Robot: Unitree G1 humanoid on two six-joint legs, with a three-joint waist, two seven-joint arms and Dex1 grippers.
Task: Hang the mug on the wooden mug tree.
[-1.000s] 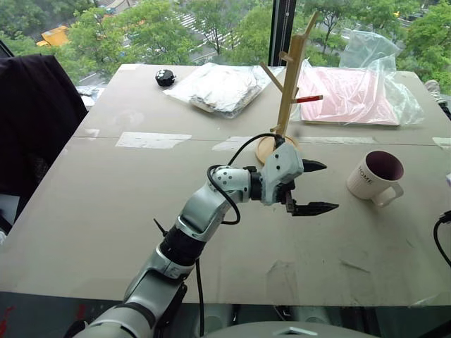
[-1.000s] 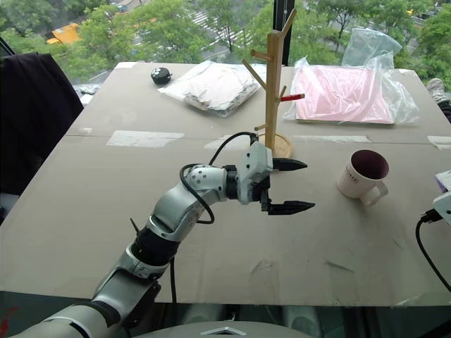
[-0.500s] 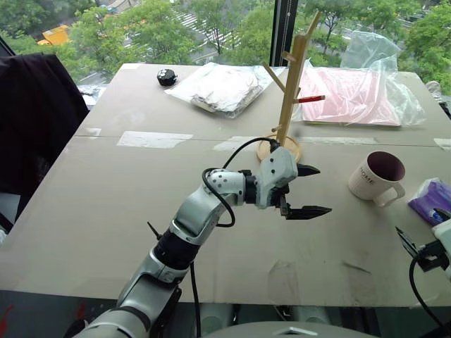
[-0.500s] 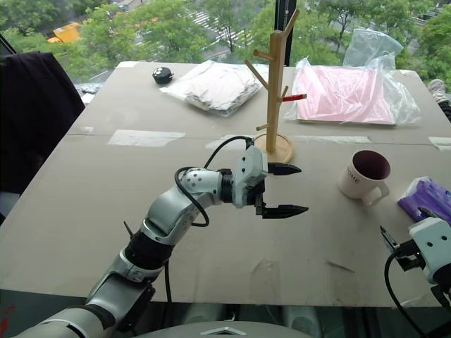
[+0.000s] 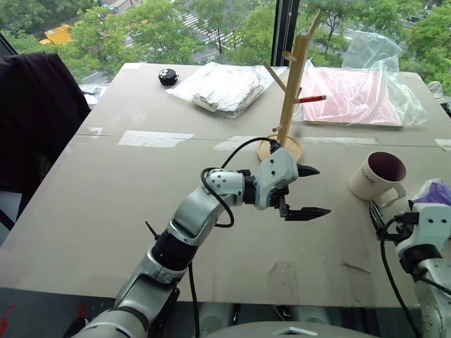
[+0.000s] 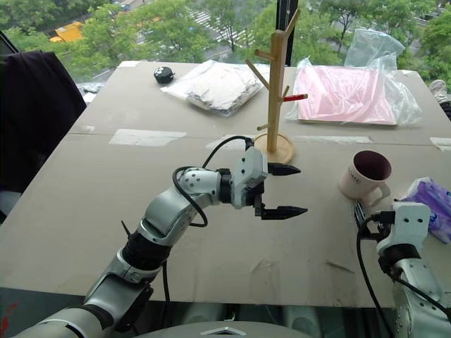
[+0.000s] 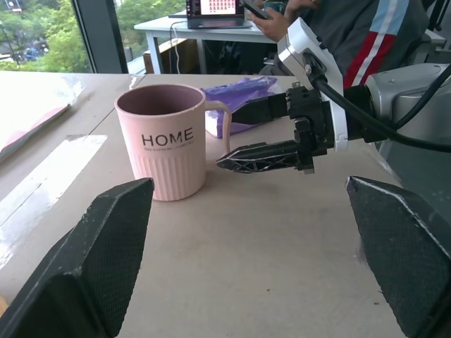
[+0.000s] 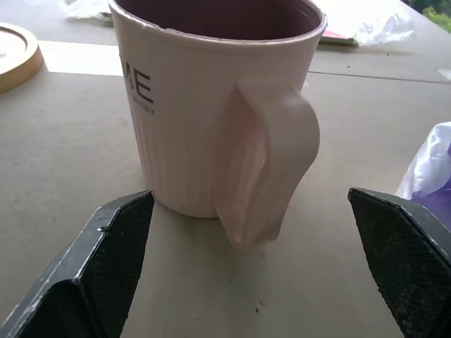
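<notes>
The cream mug [image 5: 377, 176] stands upright on the table at the right, dark inside, with its handle [image 8: 264, 158] turned toward me. My right gripper [image 5: 377, 217] sits just in front of it, open, and the handle lies ahead of the gap between its fingers [image 7: 264, 153] without touching them. The wooden mug tree [image 5: 291, 91] stands behind the table's middle on its round base [image 5: 278, 149]. In front of that base my left gripper [image 5: 320, 190] hovers open and empty, pointing right toward the mug [image 7: 169, 144].
A purple-and-white tissue packet [image 5: 435, 191] lies right of the mug. At the back are a plastic bag with a pink board [image 5: 352, 95], a clear bag of white material [image 5: 222, 84] and a small black object [image 5: 167, 76]. A person [image 7: 352, 35] sits beyond the table.
My right arm has come in from the right edge and swung left, so its gripper now sits by the mug's handle. The left gripper has stayed about where it was.
</notes>
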